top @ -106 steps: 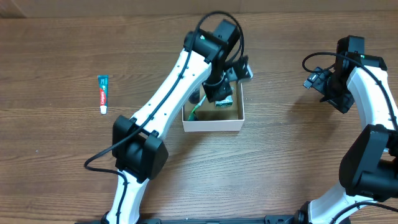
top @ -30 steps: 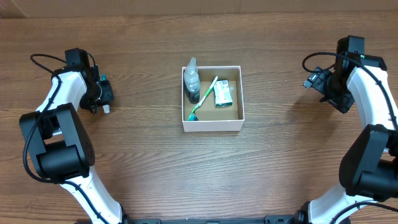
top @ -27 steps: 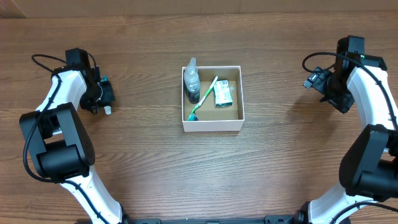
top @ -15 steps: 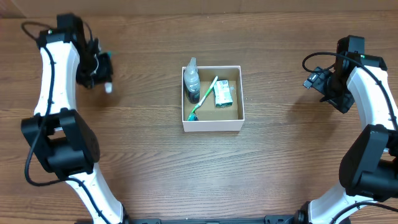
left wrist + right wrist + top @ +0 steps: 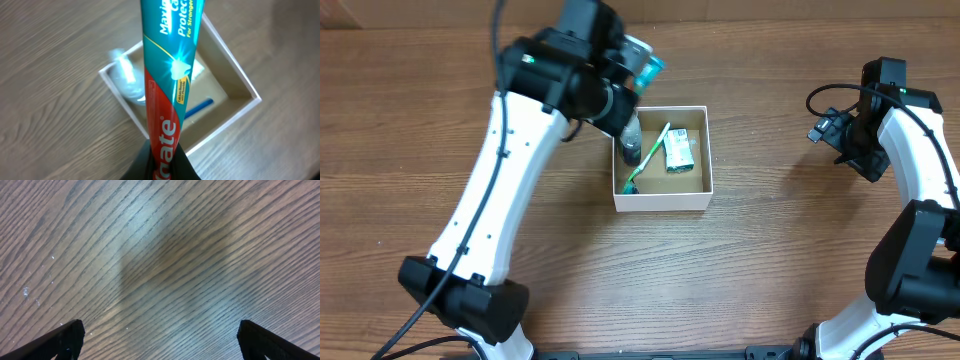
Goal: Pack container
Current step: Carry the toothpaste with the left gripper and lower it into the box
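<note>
Container (image 5: 660, 201) is sitting mid-table, open top up. My read: light thin cardboard that is going to slide or dent if nudged. If it needs holding, pinch one white wall at the rim, away from the contents. It is already holding a clear bottle (image 5: 630, 131) at its left wall, a toothbrush (image 5: 651, 152) lying diagonally, and a green soap packet (image 5: 679, 151) right of centre.

Left gripper (image 5: 162, 164) is clamping a toothpaste tube (image 5: 167, 85) near one end. The tube is hanging above the container's back-left corner, over the bottle. The tube looks soft, light and squeezable, so I'm expecting flex on release.

Right gripper (image 5: 161, 341) is standing open over bare table (image 5: 150, 255), well right of the container.

Versus 0.5 s ago, the left arm is coming in from far left of the container with the tube already gripped. At 3.5 s ago the tube was lying flat on the table, well left of the container. Box contents and the right arm are showing no change.
</note>
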Controlling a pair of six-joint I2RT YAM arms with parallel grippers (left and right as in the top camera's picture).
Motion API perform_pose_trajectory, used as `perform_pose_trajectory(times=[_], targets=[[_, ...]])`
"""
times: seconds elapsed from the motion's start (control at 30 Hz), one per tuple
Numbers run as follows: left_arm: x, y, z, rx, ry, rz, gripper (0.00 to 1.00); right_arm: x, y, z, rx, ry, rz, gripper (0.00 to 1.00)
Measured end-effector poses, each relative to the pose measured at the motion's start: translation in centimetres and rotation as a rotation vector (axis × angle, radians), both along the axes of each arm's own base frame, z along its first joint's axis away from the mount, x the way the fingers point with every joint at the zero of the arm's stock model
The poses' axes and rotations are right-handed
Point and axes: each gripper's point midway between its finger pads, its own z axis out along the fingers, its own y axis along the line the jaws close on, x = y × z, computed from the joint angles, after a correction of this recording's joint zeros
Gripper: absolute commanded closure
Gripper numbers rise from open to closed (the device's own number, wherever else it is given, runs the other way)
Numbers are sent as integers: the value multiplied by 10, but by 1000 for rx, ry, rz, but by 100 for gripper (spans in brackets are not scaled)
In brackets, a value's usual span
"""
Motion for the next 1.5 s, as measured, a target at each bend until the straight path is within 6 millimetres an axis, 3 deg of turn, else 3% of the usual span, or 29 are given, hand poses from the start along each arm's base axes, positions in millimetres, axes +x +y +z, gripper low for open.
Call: perform_pose_trajectory(times=[0.17,0.3,0.57,0.67,0.77,0.9,0.93,1.27,1.37,1.5], targets=[[-37,-38,-13,81,5,-262,96,0,0,0,0,0,0,0],[-51,-39,-43,142,56,-376,96,0,0,0,0,0,0,0],[-48,-38,-120,211,96,-503,95,0,0,0,1,0,1,0],[-44,-40,-133,215,73,-531,91,0,0,0,0,0,0,0],[-46,-39,-141,221,70,-556,77,0,0,0,0,0,0,0],[-42,-40,-144,228,46,-574,53,0,0,0,0,0,0,0],[-41,-40,-144,231,45,-572,51,0,0,0,1,0,1,0],[-48,-30,-143,262,99,-512,51,0,0,0,0,0,0,0],[-45,-31,-117,245,97,-443,42,0,0,0,0,0,0,0],[-48,-27,-52,178,13,-325,29,0,0,0,0,0,0,0]])
